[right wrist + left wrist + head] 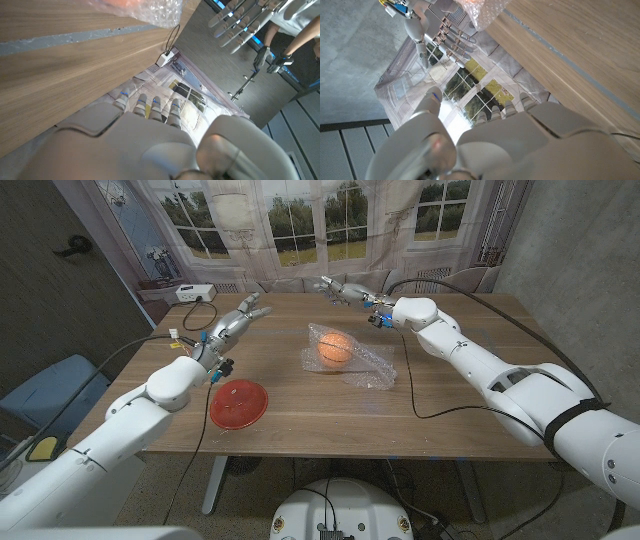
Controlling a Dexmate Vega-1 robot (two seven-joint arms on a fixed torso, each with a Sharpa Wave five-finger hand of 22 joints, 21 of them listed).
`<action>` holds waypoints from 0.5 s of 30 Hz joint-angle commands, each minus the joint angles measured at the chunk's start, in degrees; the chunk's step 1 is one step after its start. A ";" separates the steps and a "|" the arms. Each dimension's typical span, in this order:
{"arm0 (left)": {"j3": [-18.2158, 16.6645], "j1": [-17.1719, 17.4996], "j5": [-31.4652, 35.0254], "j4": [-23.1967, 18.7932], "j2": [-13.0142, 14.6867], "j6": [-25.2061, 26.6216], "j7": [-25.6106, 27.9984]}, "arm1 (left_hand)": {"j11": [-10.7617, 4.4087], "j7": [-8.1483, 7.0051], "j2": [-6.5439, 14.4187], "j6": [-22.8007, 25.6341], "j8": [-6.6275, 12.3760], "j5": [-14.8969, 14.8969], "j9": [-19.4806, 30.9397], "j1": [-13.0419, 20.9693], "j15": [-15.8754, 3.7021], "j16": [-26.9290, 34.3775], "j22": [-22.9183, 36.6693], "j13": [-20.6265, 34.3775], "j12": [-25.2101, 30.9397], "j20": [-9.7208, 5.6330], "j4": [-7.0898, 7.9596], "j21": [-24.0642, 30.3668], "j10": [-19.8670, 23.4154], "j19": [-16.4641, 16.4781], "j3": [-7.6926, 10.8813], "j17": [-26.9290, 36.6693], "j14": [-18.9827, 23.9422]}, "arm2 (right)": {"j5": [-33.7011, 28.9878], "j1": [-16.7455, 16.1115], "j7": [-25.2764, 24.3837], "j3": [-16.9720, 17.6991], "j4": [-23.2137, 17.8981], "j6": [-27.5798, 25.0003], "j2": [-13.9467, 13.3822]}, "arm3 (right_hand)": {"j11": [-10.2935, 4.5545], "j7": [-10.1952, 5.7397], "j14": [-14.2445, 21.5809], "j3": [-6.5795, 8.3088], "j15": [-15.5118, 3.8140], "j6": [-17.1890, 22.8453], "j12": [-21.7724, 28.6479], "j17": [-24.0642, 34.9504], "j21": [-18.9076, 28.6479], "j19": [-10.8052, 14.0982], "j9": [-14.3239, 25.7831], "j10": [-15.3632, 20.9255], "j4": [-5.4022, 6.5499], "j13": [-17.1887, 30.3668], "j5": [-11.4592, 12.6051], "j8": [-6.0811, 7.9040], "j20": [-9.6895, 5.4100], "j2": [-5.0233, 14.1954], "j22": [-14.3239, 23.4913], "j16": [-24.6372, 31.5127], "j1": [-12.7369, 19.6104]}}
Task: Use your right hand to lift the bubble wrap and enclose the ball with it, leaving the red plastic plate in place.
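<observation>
An orange ball (335, 347) sits on a crumpled sheet of clear bubble wrap (366, 364) in the middle of the wooden table (460, 395). A red plastic plate (238, 402) lies near the front left edge. My right hand (342, 290) hovers at the far side of the table, behind the ball, fingers apart and holding nothing. My left hand (236, 322) is raised at the left of the table, fingers stretched out and empty. In the left wrist view my left hand (520, 130) fills the foreground, with the right hand (440, 35) and a corner of bubble wrap (485, 10) beyond it.
Black cables (440, 412) trail over the table's right side and along its left edge. A white box (194, 293) stands on the table's far left corner. A printed window backdrop hangs behind. A person's arm (295, 45) shows in the right wrist view.
</observation>
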 commanded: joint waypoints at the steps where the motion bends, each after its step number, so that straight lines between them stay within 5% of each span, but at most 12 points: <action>1: -0.42 -0.41 -4.29 6.30 -4.13 -7.46 -1.75 | -0.23 -0.79 -0.20 -2.95 0.05 -0.39 0.09 -1.14 -0.46 0.25 0.06 0.09 0.19 -0.04 0.48 0.24 -2.37 -0.03 -0.61 0.28 -4.59 | 9.20 -3.31 -1.84 5.23 -2.51 -1.11 -0.08 | -0.58 -0.78 -0.01 -0.08 0.56 -0.11 0.16 -0.52 0.07 2.18 -0.01 -0.04 -0.45 -0.10 0.36 0.13 -0.33 0.38 0.23 0.11 0.74; 15: 0.36 -2.60 -8.85 12.62 -4.28 -11.82 -7.01 | -0.68 -1.29 -0.23 -2.99 -0.13 -0.29 -0.02 -3.17 -0.79 0.19 0.04 -0.09 -0.09 -0.34 1.56 0.10 -2.81 -0.25 -1.56 0.35 -4.86 | 17.41 -6.39 -6.08 11.23 -2.23 -1.40 0.78 | -0.97 -1.06 1.05 -0.20 -0.73 0.05 0.42 -1.54 0.12 4.77 -0.07 0.96 -0.93 -0.34 0.35 0.11 -0.01 0.90 0.15 0.40 1.21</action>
